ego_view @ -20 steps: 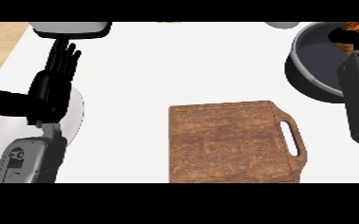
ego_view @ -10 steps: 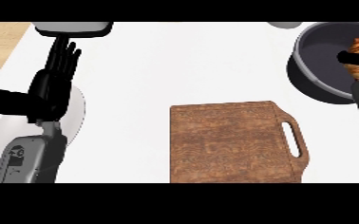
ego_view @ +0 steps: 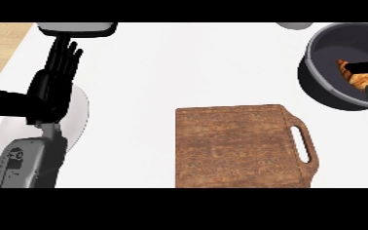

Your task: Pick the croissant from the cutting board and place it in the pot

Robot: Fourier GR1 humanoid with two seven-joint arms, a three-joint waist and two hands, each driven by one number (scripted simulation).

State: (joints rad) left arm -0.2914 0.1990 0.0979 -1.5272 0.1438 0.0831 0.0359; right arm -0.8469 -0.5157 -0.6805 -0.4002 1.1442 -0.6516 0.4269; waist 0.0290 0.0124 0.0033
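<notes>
The wooden cutting board [ego_view: 243,146] lies flat on the white counter [ego_view: 194,63] at lower centre, its slotted handle [ego_view: 307,143] pointing toward the view's right; its top surface carries nothing. The dark grey pot [ego_view: 332,68] stands at the right edge of the view, well apart from the board and beyond its handle corner, partly cut off by the frame. The croissant [ego_view: 353,75] sits inside the pot, toward its right side, with only part of its golden-brown crust showing. A dark shape, apparently part of the right hand [ego_view: 357,68], crosses the croissant at the frame edge; too little of it shows to tell whether its fingers are curled or straight, or whether it has hold of the croissant. The left hand [ego_view: 52,85] shows at the view's left, resting open with fingers straight and pointing up the frame, holding nothing. It lies above its grey forearm [ego_view: 28,161], which enters from the lower left corner. A grey, dark-rimmed object [ego_view: 76,28] sits at the top left just beyond the left hand's fingertips, cut by the frame. A small grey item [ego_view: 295,25] is at the top right near the pot, mostly out of view. A strip of wood-toned surface [ego_view: 13,39] borders the counter at the upper left.
</notes>
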